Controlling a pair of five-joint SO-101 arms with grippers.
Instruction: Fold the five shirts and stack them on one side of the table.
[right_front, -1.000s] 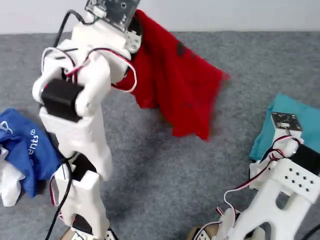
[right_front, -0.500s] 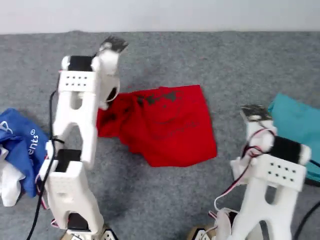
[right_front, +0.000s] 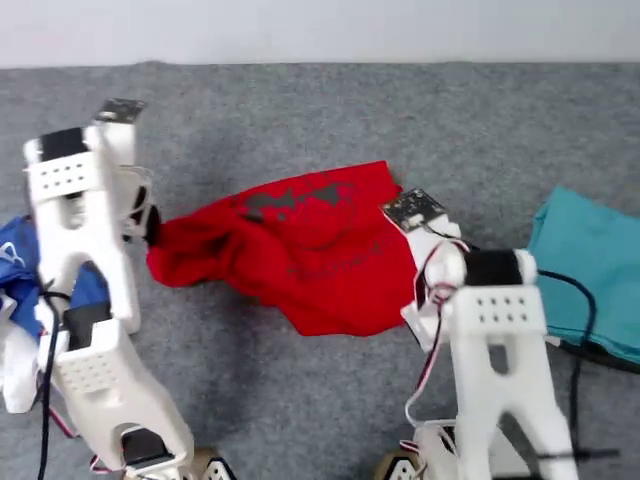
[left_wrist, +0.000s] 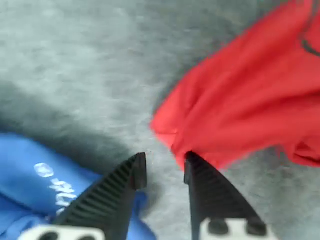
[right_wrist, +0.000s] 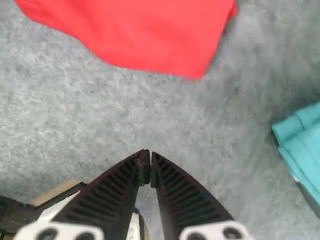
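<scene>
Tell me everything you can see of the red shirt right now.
The red shirt is soft cloth with a dark print on top, lying rumpled and unfolded mid-table on the grey cover. One end is bunched toward the left gripper, whose open fingers sit beside its edge without holding it.

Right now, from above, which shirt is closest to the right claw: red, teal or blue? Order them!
1. The red shirt, mid-table, just beyond the right claw.
2. The teal shirt, right edge.
3. The blue shirt, far left.
</scene>
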